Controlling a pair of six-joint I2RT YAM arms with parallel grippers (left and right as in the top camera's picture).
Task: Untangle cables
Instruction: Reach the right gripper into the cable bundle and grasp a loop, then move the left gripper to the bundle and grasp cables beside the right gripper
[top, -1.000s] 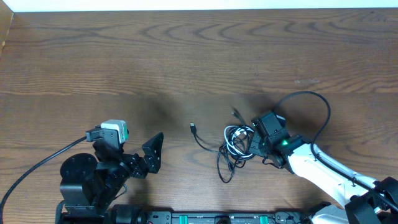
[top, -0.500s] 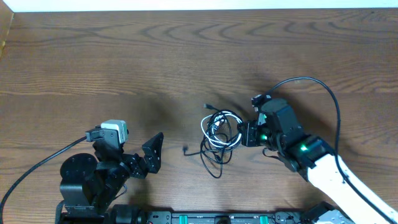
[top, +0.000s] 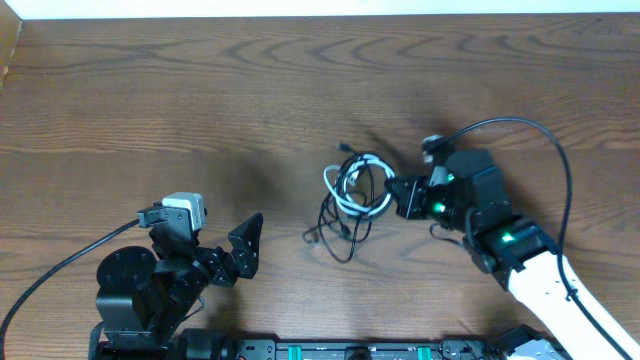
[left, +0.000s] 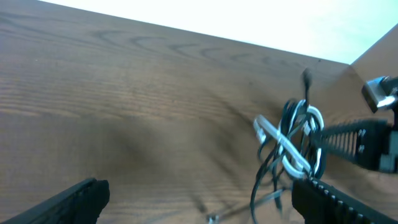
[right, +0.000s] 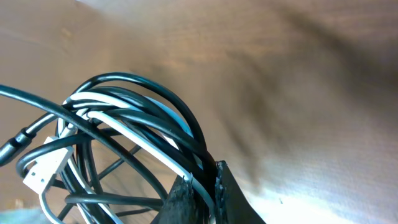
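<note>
Table (top: 200, 90): brown wood, bold grain, matt with faint sheen. Cables (right: 137, 118): smooth plastic sheath, black ones glossy, white one satin. Right gripper (right: 202, 179): black, matt, slightly rough. Right arm shell (top: 545, 285): smooth white plastic.

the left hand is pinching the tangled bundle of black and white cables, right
Not the left. The right hand is the one shut on the cables; the right wrist view shows its fingers closed over the black and white loops. In the overhead view the left hand is open, holds nothing and sits apart from the bundle.
</note>
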